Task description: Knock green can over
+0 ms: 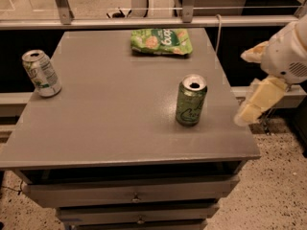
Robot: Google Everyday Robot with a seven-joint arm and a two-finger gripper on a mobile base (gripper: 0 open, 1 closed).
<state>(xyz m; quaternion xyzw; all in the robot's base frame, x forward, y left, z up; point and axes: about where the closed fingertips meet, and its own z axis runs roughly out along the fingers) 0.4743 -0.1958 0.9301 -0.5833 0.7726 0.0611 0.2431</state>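
Observation:
The green can stands upright on the right half of the grey table, mottled green with dark cursive lettering and an open silver top. My gripper is at the right edge of the view, just off the table's right side and level with the can. Its two cream fingers are spread apart, the lower finger pointing down-left toward the can, and nothing is between them. There is a gap of about a can's width between the lower fingertip and the can.
A white-and-silver can stands at the table's left edge. A flat green snack bag lies at the back centre. A metal railing runs behind the table. Drawers sit below the tabletop.

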